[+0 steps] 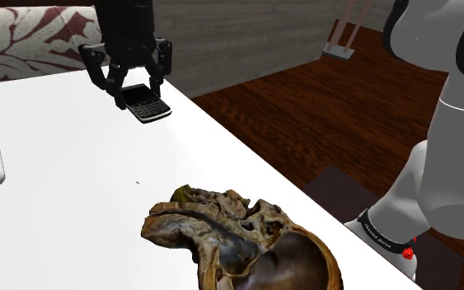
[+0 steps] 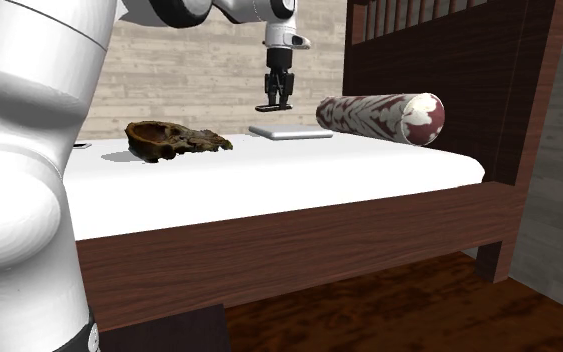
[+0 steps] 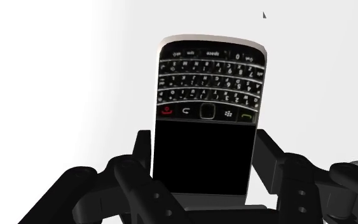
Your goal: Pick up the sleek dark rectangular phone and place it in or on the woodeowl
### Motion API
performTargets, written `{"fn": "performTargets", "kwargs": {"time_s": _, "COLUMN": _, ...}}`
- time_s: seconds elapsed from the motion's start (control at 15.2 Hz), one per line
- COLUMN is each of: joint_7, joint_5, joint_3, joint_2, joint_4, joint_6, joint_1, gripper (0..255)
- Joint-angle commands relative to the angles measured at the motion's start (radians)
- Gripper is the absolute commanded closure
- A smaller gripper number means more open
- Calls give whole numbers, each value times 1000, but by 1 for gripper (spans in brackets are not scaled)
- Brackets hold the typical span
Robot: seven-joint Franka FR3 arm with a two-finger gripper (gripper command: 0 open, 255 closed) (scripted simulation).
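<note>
Spanning both exterior views, a white-topped bed (image 1: 73,214) in a dark wooden frame carries everything. A white Franka arm (image 2: 29,150) reaches over it. A red-and-white patterned bolster (image 2: 379,118) lies by the headboard. A gnarled brown wooden bowl (image 1: 246,243) sits nearer the stand. In the second exterior view, a flat white slab (image 2: 289,131) rests between them. The black gripper (image 1: 135,93) pinches the dark keypad phone (image 3: 206,108) by its long edges, above the bed and well apart from the bowl.
</note>
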Motion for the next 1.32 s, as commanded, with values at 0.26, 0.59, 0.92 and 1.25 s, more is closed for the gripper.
{"fn": "performTargets", "kwargs": {"time_s": 0.26, "joint_7": 5, "joint_5": -15, "joint_3": 0, "joint_2": 34, "joint_4": 135, "joint_6": -102, "joint_1": 25, "gripper": 255}}
{"fn": "performTargets", "kwargs": {"time_s": 0.59, "joint_7": 31, "joint_5": 34, "joint_3": 21, "joint_2": -91, "joint_4": -23, "joint_6": -61, "joint_1": 2, "gripper": 255}}
{"fn": "performTargets", "kwargs": {"time_s": 0.92, "joint_7": 64, "joint_5": 120, "joint_3": 47, "joint_2": -280, "joint_4": -258, "joint_6": 7, "joint_1": -13, "gripper": 255}}
{"fn": "performTargets", "kwargs": {"time_s": 1.25, "joint_7": 97, "joint_5": 201, "joint_3": 68, "joint_2": -441, "joint_4": -427, "joint_6": 40, "joint_1": -1, "gripper": 255}}
